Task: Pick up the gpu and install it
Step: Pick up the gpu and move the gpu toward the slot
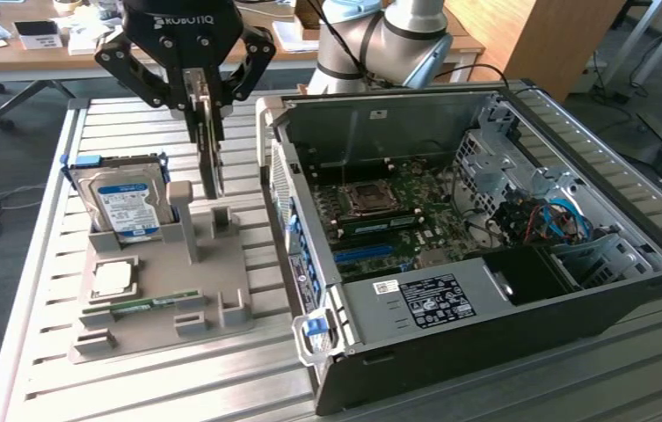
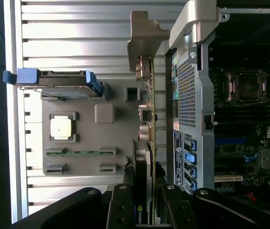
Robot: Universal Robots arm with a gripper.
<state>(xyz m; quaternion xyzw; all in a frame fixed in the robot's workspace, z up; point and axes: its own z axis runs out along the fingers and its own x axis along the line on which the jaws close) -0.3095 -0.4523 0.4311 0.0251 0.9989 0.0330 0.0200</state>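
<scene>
A black claw (image 1: 204, 98) hangs over a slatted metal tabletop (image 1: 108, 387). It is partly closed and grips the gpu (image 1: 208, 149) by its upper edge. The card hangs on edge, long side horizontal, over a grey holder (image 1: 207, 290) on the tabletop. Its lower edge sits well above the tops of the holder's upright posts.

In the wrist view the claw's (image 2: 146, 188) two fingers (image 2: 125, 191) press on either face of the gpu (image 2: 150, 109). The card appears edge-on as a thin green board with a black cooler on one face. A silver bracket (image 2: 142, 38) caps the end farthest from the claw.

Toward the exterior view's right, an open computer case (image 1: 589, 290) lies on its side, its motherboard (image 1: 389, 211) facing up. The card runs parallel to the case's perforated rear wall (image 2: 187, 90), just beside it, with only a narrow gap. The case's top opening is uncovered.

Toward the exterior view's left there is more room. A hard drive (image 1: 129, 198) stands upright in the holder, apart from the card. A square chip (image 1: 113, 277) lies flat and a memory stick (image 1: 155, 303) stands on its long edge in the holder, lower than the card.
</scene>
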